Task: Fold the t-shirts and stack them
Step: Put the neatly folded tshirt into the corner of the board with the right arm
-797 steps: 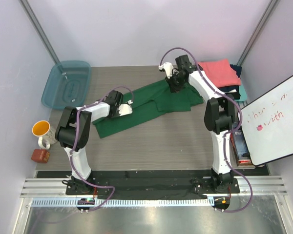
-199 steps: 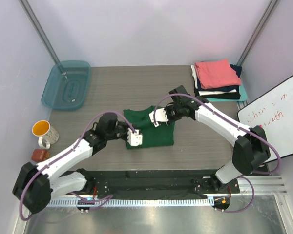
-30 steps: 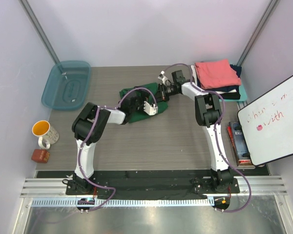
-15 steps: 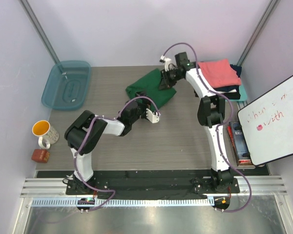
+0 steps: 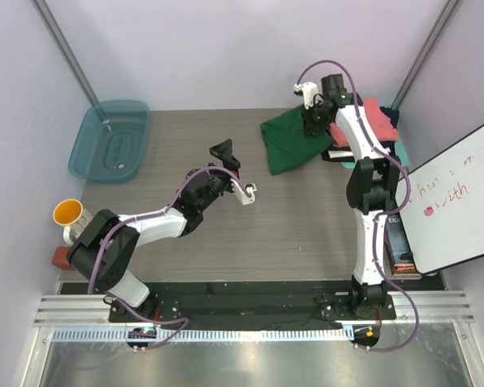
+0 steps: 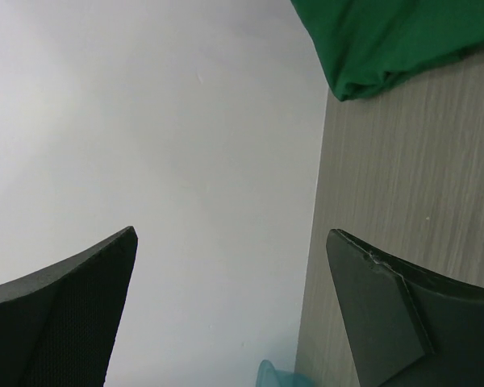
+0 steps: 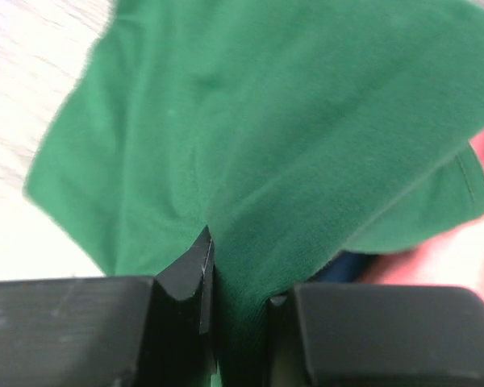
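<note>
Currently the right gripper [image 5: 313, 119], in the upper right of the top view, is clamped on a fold of the dark green t-shirt [image 5: 289, 142]. The shirt hangs bunched just left of the stack of folded t-shirts [image 5: 381, 121]. Near the frame's centre, the left gripper [image 5: 235, 172] stands wide apart, holding nothing, well apart from the shirt.

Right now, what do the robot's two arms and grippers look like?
The left arm and right arm have white links, black joints and looping purple cables. The left gripper and right gripper have matte black wedge-shaped fingers.
</note>
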Motion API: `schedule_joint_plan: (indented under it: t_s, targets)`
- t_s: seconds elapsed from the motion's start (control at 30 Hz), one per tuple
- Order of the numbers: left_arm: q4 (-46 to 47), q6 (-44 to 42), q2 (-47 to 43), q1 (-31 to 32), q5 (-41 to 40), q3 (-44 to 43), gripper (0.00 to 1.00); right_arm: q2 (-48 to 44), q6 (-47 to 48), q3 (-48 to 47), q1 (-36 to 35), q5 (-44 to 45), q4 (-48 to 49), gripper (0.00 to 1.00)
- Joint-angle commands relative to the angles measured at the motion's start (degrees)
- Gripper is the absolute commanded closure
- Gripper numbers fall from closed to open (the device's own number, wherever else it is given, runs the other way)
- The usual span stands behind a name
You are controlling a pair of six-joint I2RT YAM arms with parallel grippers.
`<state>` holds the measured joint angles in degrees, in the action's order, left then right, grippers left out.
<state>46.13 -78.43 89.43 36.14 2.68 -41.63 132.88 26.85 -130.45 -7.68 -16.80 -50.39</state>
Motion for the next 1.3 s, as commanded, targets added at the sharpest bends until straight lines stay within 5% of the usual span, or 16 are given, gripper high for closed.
schedule_joint_plan:
  t_s: [0.0, 0.67, 1.27]
  targets:
    - [0.72, 0.12, -2.59, 0.25, 0.75, 1.63, 0.0, -5.08, 6.97, -0.86, 1.26, 6.95, 5.3, 0.99]
    - [0.72, 0.39, -2.07, 0.16, 0.57, 0.76, 0.0, -7.01, 18.32, -9.38, 1.62, 14.95, 8.38, 0.99]
    - [-1.22, 0.56, -4.0, -0.63, 3.47, 1.11, 0.0, -7.99, 19.56, -10.7, -0.49, 27.17, 0.57, 0.99]
